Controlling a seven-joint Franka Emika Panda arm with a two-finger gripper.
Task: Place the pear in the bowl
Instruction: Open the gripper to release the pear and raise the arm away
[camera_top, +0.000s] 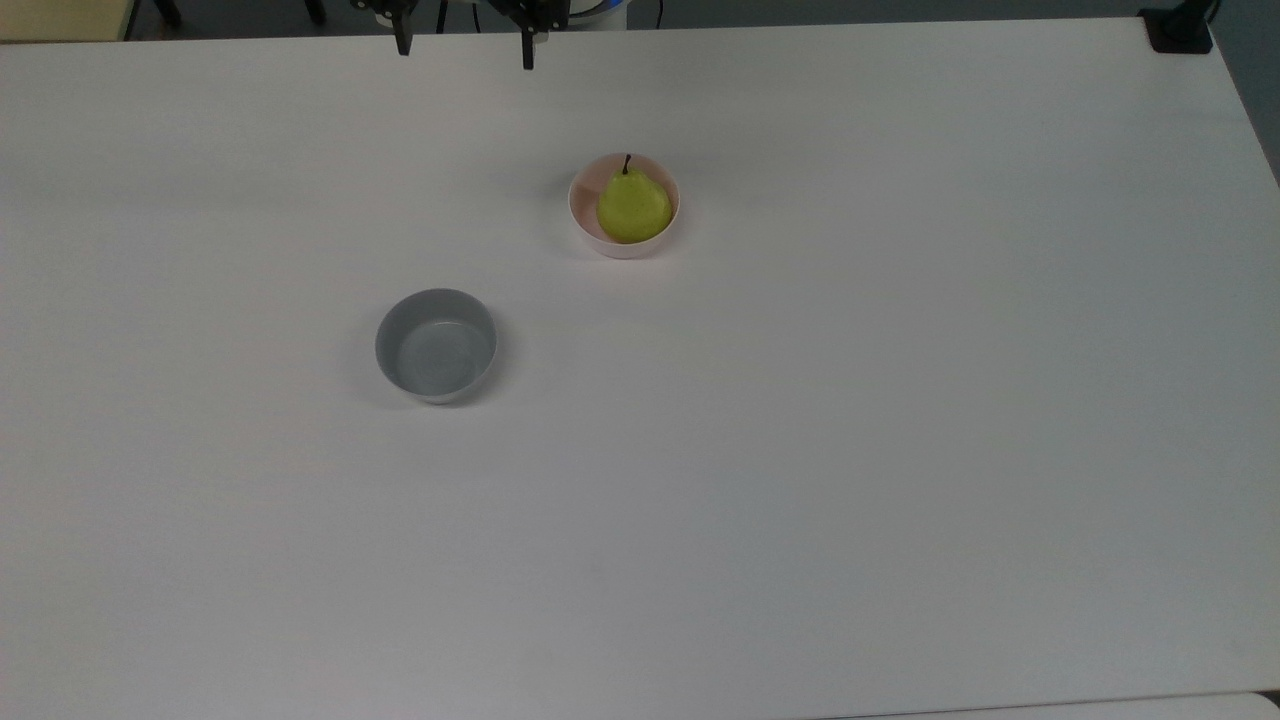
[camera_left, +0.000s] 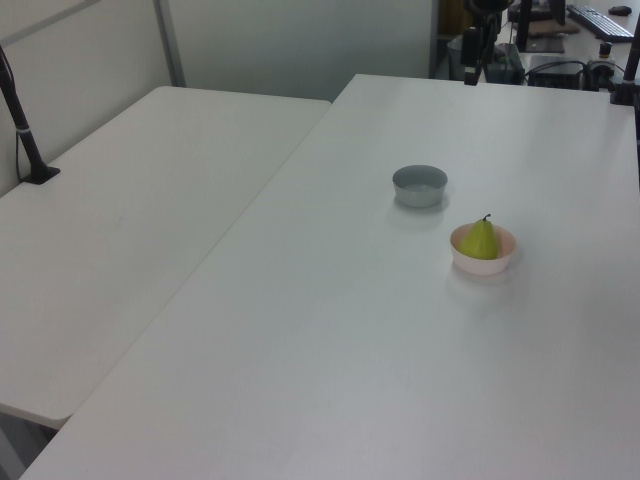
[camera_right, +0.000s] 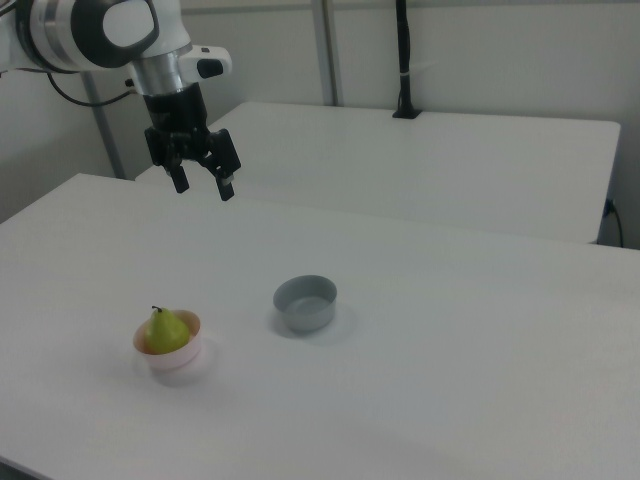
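The pear (camera_top: 633, 208) sits upright in the bowl (camera_top: 585, 225), near the table's (camera_top: 900, 450) far edge. The gripper (camera_right: 201, 185) hangs spread and empty. A bump could tip the pear out.

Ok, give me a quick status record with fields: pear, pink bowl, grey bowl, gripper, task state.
pear: the pear sits upright in the pink bowl, stem up
pink bowl: the pink bowl stands on the table
grey bowl: the grey bowl is empty, apart from the pink bowl
gripper: the gripper is open, holding nothing, raised above the table away from both bowls
task state: looks done
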